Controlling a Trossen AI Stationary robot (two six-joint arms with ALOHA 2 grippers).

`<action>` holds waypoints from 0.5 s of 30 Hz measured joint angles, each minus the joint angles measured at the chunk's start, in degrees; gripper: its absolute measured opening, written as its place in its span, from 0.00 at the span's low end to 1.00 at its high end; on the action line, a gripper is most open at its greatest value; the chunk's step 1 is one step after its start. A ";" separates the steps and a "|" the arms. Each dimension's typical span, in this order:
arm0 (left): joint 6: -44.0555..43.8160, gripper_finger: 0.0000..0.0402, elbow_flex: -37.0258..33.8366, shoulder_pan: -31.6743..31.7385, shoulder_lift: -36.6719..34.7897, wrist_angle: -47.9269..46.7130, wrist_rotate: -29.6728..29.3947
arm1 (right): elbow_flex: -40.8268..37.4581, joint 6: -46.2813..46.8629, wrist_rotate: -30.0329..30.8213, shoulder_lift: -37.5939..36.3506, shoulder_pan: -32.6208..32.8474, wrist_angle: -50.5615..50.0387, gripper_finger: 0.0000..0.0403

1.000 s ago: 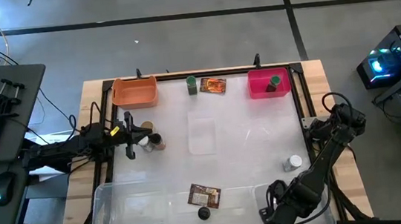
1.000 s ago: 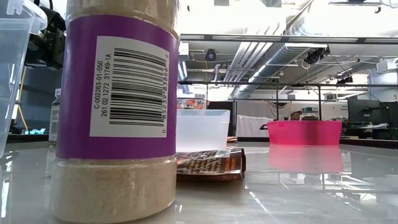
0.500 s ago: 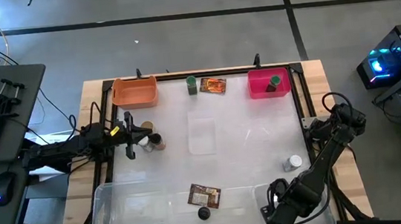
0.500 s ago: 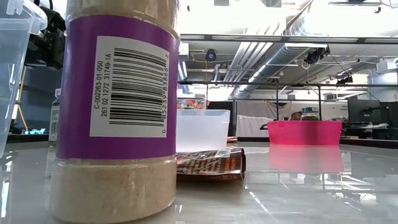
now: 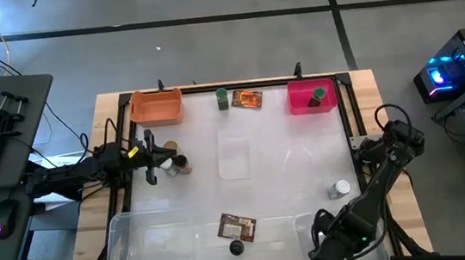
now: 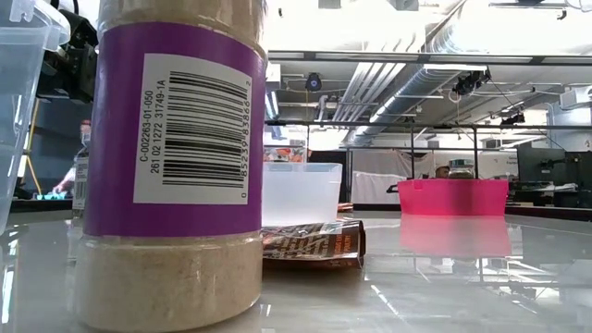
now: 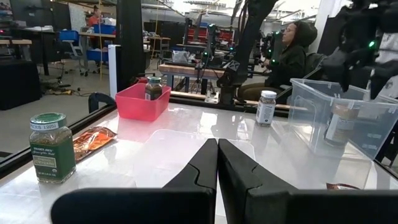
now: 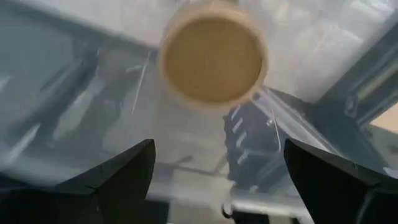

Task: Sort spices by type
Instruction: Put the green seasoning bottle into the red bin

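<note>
Over clear tray [image 5: 312, 225], right fingers [image 8: 124, 174] spread above tan-lidded jar [image 8: 213, 58].

Open table centre [image 5: 289, 176], clear tray [image 5: 234, 157] mid-table, bins [image 5: 157, 108] along far edge

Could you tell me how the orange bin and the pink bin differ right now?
The orange bin sits at the table's far left corner and looks empty; the pink bin sits at the far right and holds a green-lidded jar. Both are small open rectangular bins along the far edge.
</note>
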 joint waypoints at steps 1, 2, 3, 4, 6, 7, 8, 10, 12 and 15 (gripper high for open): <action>0.00 0.00 -0.01 0.00 0.00 0.00 0.00 | 1.44 -1.30 0.26 0.00 0.02 -0.84 0.87; 0.00 0.00 -0.01 0.00 0.00 0.00 0.00 | 3.02 -2.61 1.01 -0.01 -0.01 -1.99 0.87; 0.00 0.00 -0.01 0.00 -0.01 0.00 0.00 | 4.73 -3.97 2.00 -0.02 -0.14 -3.44 0.87; 0.00 0.00 0.00 0.01 0.00 0.00 0.00 | 6.52 -5.51 3.44 -0.02 -0.34 -4.83 0.87; 0.00 0.00 0.01 0.01 0.00 0.01 0.00 | 10.38 -8.37 7.60 -0.02 -0.79 -7.45 0.87; 0.00 0.00 0.01 -0.01 0.00 0.01 0.00 | 12.42 -9.92 10.83 -0.02 -0.93 -8.98 0.87; 0.00 0.00 0.00 0.01 -0.01 0.01 0.01 | 14.46 -11.47 14.74 -0.04 -1.13 -10.22 0.87; 0.00 0.00 -0.01 0.00 -0.01 0.00 0.00 | 18.14 -15.48 24.43 -0.07 -1.48 -11.33 0.87; 0.00 0.00 -0.01 0.00 -0.02 0.01 0.00 | 21.37 -20.85 34.69 -0.07 -1.92 -11.45 0.87; 0.00 0.00 -0.01 0.00 -0.01 0.01 0.00 | 25.12 -29.53 48.97 -0.09 -3.06 -10.74 0.87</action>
